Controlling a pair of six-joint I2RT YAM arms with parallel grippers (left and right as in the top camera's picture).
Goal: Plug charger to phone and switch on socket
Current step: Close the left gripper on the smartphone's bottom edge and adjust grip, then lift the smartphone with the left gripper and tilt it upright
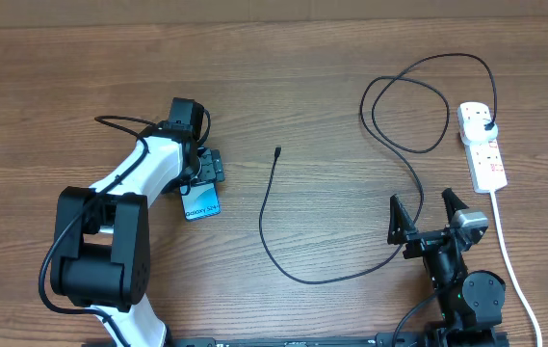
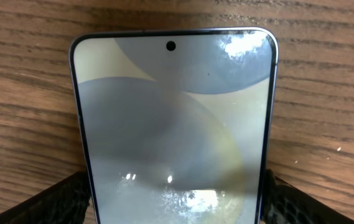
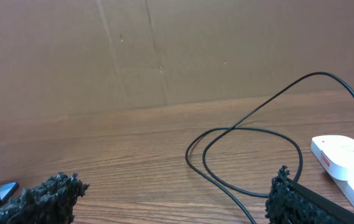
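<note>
The phone [image 1: 202,203] lies flat on the table at the left. In the left wrist view its light screen [image 2: 173,124] fills the middle of the frame. My left gripper [image 1: 203,172] is open around the phone, one finger beside each long edge [image 2: 177,202]. The charger's black cable [image 1: 272,236] loops across the table's middle. Its small connector tip [image 1: 277,151] lies free, right of the phone. Its black plug [image 1: 486,125] sits in the white socket [image 1: 482,146] at the far right. My right gripper [image 1: 426,218] is open and empty, near the front edge, below the socket.
The socket's white cord [image 1: 509,260] runs down past my right arm to the front edge. The right wrist view shows the cable loops [image 3: 251,132], the socket [image 3: 341,158] and a brown cardboard wall [image 3: 164,50] behind the table.
</note>
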